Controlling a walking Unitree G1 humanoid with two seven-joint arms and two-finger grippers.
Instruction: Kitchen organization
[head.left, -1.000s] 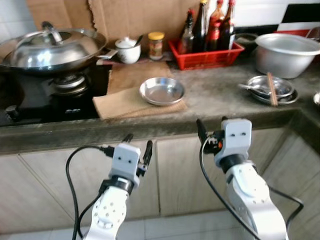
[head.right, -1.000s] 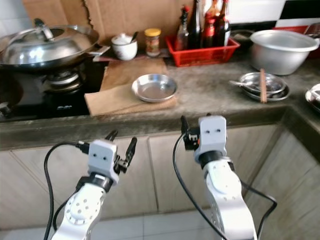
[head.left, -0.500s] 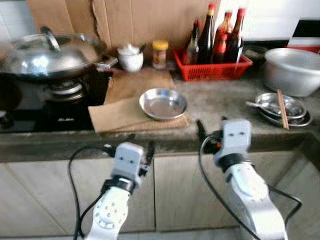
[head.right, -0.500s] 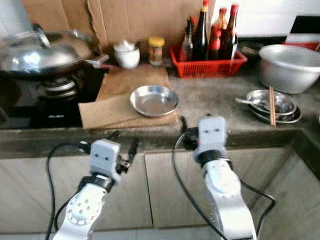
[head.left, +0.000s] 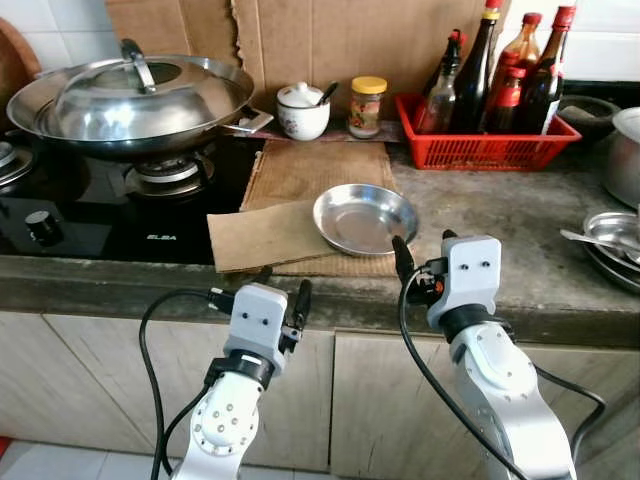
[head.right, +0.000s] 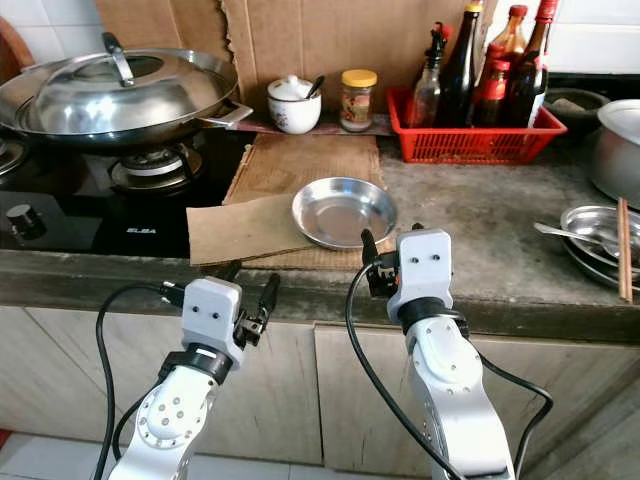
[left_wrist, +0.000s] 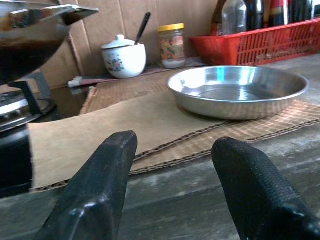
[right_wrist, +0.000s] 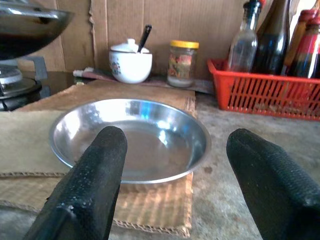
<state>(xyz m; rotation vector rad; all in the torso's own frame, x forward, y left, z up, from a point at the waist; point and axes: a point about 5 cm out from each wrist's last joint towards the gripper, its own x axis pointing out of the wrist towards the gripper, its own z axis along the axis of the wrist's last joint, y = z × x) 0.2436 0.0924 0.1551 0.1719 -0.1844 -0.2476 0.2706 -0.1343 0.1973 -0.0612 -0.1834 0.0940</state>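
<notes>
L gripper (head.left: 278, 292) lower centre-left, fingers apart, nothing held. R gripper (head.left: 421, 258) centre, fingers apart, at counter edge (head.left: 120, 285). Steel dish (head.left: 365, 218) mid-frame on cardboard (head.left: 280, 225). Lidded wok (head.left: 130, 95) upper left; red bottle basket (head.left: 485, 145) upper right.

"ELBA" on the black hob (head.left: 150, 238)

Grey stone desk (head.left: 520, 235) – carries cardboard sheets (head.left: 290, 215), a red basket (head.left: 485, 140) and the black hob (head.left: 90, 210).
</notes>
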